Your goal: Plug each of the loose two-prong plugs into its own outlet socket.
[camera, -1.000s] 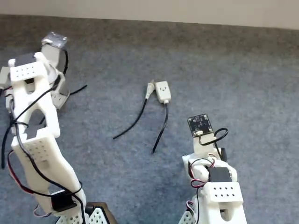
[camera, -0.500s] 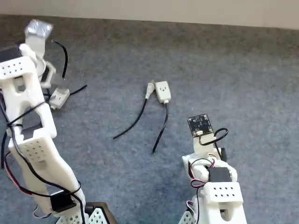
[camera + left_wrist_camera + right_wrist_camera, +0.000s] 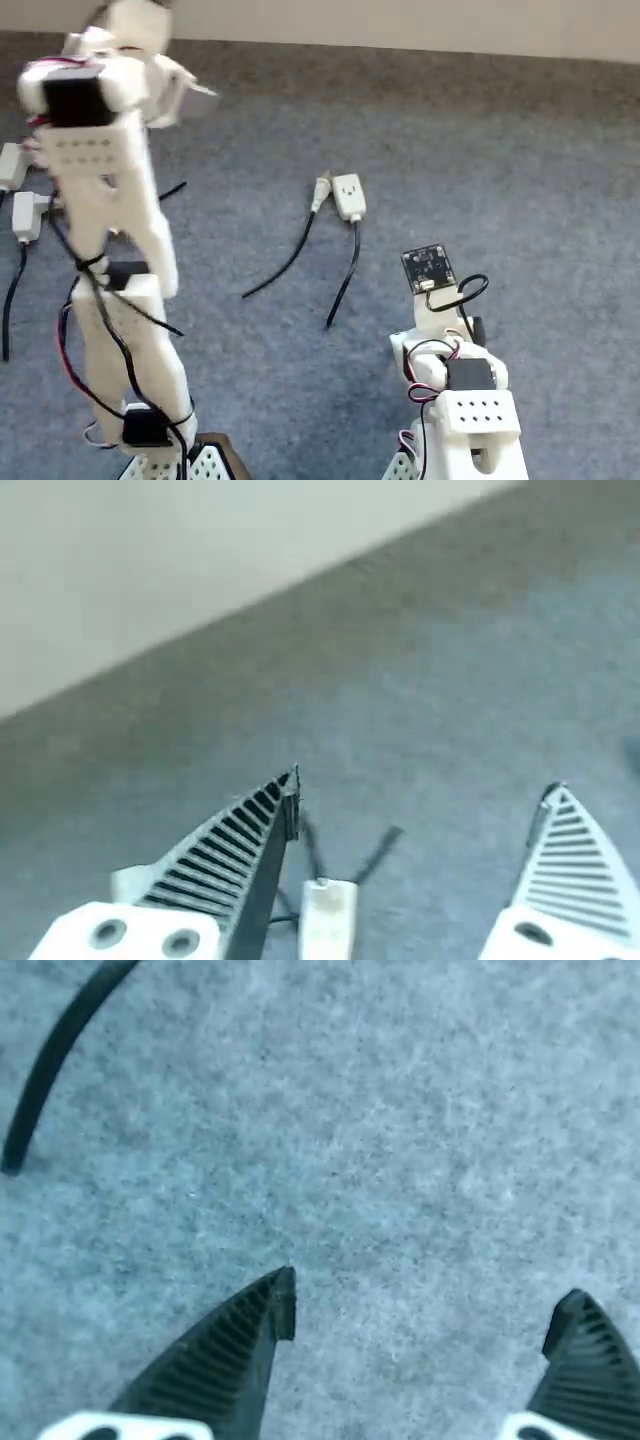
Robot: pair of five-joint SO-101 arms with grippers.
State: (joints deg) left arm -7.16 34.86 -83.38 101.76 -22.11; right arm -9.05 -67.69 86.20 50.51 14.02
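- Socket [image 3: 348,196]: a white block lying flat in the middle, slotted face up. Its black cord [image 3: 345,270] trails toward the near side.
- Plug [image 3: 320,190]: small and pale, lying against the socket's left side, not in the slots. Its thin cord [image 3: 290,255] curves near-left.
- Second block [image 3: 25,215]: white, at the left edge; whether it is a plug or a socket cannot be told.

Grey carpet [image 3: 520,160] w/ pale wall [image 3: 420,25] along far edge.
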